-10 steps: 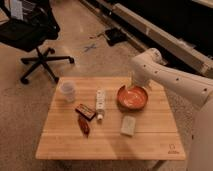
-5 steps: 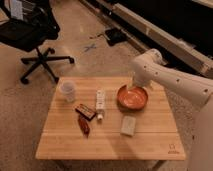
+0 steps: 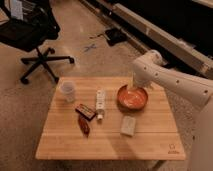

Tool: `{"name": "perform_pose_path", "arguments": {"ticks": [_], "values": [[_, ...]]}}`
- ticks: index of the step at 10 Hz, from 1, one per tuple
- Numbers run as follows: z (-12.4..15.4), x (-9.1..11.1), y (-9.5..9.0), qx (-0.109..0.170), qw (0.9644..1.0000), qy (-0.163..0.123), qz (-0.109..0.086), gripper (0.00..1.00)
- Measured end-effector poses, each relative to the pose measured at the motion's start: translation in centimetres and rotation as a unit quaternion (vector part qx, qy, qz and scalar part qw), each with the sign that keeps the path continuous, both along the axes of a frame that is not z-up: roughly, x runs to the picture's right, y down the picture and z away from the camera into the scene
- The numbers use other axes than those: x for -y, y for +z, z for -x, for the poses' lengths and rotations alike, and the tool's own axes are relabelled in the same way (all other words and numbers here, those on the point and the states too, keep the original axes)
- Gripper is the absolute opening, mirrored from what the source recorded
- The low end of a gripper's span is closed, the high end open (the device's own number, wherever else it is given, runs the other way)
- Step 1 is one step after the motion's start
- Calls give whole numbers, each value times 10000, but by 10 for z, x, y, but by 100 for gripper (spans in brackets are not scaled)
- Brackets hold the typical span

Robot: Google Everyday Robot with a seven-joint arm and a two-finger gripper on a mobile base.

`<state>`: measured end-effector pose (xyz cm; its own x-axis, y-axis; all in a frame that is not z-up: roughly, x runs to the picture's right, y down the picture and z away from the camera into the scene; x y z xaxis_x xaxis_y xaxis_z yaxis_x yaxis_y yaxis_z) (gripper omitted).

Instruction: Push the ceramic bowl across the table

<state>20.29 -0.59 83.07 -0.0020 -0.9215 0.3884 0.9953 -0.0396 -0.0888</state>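
The ceramic bowl [image 3: 132, 98], round with a glossy orange-red inside and a darker rim, sits on the right half of the light wooden table [image 3: 150, 135], toward the far edge. My white arm comes in from the right and bends down over the bowl. The gripper [image 3: 135, 89] is above the bowl's far rim, well clear of it. The arm's wrist hides part of that far rim.
On the table's left half stand a translucent white cup [image 3: 68, 91], a white tube [image 3: 100, 103], a dark snack bar [image 3: 85, 111] and a reddish packet [image 3: 84, 125]; a pale block [image 3: 128, 125] lies just right of the middle. A black office chair [image 3: 30, 35] stands on the floor at the far left.
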Motion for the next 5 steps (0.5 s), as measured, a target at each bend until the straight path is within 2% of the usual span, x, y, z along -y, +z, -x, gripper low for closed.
{"name": "perform_pose_path", "arguments": {"ticks": [5], "values": [[-7, -2, 3, -26, 9999, -158, -59, 80]]}}
